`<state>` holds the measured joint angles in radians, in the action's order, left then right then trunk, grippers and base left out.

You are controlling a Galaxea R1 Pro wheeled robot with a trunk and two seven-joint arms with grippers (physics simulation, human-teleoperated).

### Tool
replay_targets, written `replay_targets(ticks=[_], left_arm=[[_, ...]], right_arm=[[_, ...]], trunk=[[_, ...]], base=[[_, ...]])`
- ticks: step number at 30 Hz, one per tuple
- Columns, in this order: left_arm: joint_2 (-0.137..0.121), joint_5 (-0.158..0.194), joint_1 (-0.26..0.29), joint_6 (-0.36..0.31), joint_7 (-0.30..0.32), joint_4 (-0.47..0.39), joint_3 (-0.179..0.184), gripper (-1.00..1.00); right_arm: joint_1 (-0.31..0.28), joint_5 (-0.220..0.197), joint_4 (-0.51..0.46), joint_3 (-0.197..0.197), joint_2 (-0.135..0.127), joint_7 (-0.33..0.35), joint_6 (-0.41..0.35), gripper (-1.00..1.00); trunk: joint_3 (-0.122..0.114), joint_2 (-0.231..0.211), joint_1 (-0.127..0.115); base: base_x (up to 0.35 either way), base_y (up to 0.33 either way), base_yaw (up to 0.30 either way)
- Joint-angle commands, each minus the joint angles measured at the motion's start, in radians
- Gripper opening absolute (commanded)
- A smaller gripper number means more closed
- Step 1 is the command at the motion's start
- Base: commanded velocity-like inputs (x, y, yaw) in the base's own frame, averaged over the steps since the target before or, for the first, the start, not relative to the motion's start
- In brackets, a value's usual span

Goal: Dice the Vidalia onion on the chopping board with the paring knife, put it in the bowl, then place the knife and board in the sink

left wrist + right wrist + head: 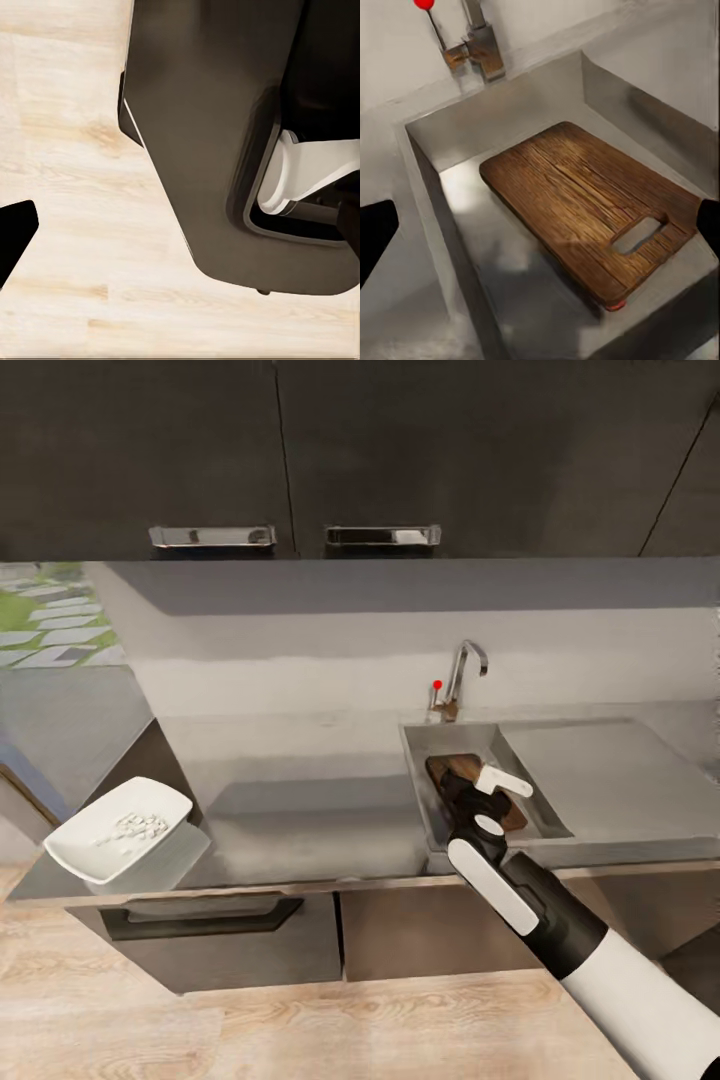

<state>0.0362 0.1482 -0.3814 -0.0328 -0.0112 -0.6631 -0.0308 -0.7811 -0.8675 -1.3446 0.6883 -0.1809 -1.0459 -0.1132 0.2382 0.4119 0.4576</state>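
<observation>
The chopping board lay inside the sink, leaning across the basin: its plain end rested low toward the tap side, and the end with the slot-shaped handle hole sat higher, against the basin's front wall. In the head view the board showed as a dark brown shape in the basin, partly covered by the right arm. A small red tip poked out from under the board's front corner; whether this was the paring knife's handle could not be told from so little of it.

The right gripper hung over the board with its fingers spread wide, one dark tip at each side of the right wrist view, holding nothing. In the head view it reached from the surface's front edge down over the basin.

The tap, with its red dot, rose from the back rim of the sink, and the flat steel drainboard ran from the basin toward the surface's right end.

The bowl stood at the left front corner of the grey surface, well apart from the sink, with pale diced onion pieces scattered in it.

The left wrist view looked down on light wooden floor and the robot's dark base. Two dark fingertips of the left gripper showed, one at each side edge of the picture; those fingers were spread wide open.
</observation>
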Motion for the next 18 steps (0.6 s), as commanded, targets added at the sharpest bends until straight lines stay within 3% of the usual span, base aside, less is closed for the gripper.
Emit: replay_targets(ticks=[1,5,18], left_arm=[[0.001,0.008,-0.001,-0.003,-0.001,-0.003,-0.001,1.0],[0.001,0.008,-0.001,-0.004,-0.001,-0.002,-0.001,1.0],[0.001,0.008,-0.001,-0.004,-0.001,-0.001,-0.001,1.0]], right_arm=[[0.006,-0.001,-0.017,0.009,-0.013,-0.007,-0.004,1.0],[0.024,-0.001,-0.044,0.027,-0.034,-0.01,0.021,1.0],[0.045,-0.001,-0.047,0.048,-0.038,-0.01,0.025,1.0]], trunk=[[0.002,0.002,0.0],[0.002,0.002,0.0],[0.002,0.002,0.0]], base=[[-0.341,0.0,0.0],[-0.341,0.0,0.0],[-0.341,0.0,0.0]])
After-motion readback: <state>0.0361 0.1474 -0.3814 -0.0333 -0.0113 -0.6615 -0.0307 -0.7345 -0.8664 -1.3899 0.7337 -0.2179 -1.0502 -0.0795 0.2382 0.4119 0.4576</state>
